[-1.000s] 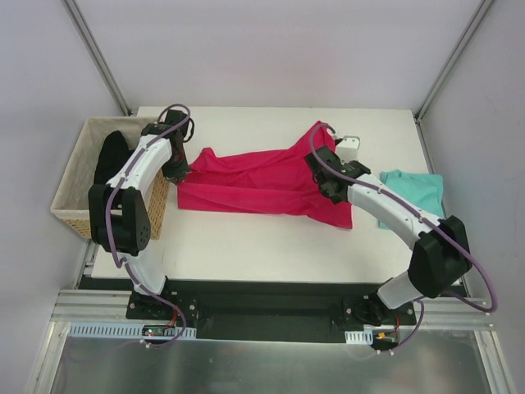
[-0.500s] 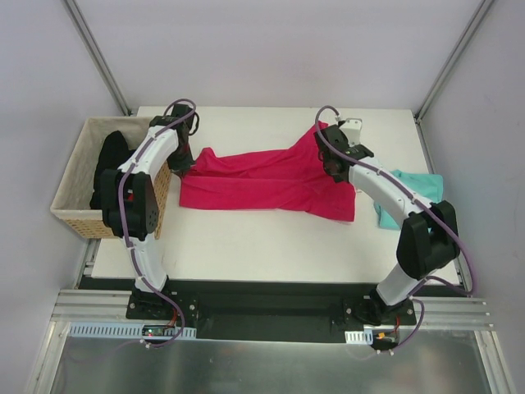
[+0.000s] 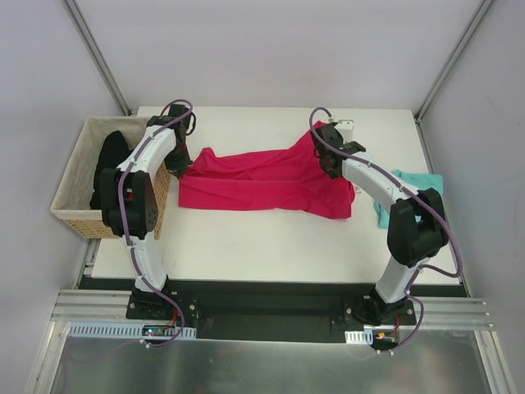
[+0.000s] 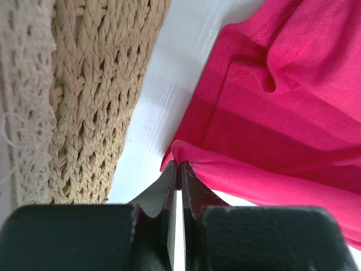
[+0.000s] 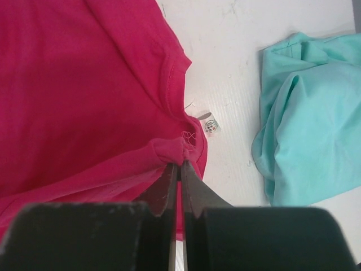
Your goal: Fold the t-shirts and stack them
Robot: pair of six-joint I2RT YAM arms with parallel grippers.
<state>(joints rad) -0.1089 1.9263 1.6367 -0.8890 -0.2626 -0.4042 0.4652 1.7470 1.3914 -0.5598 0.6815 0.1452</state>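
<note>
Pink t-shirt [image 3: 254, 182] clamped in left gripper [image 4: 179, 169], right gripper [image 5: 180, 164].

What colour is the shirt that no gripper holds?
The loose t-shirt is turquoise, clearest in the right wrist view.

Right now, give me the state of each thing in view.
pink shirt: spread out, rumpled, pinched at both ends.
teal shirt: loosely folded, lying free.
left gripper: shut on pink shirt.
right gripper: shut on pink shirt.
basket: upright, black garment inside.

One camera looks down on the pink t-shirt [image 3: 246, 179] from high above, while each wrist camera closely faces one end of it.
</note>
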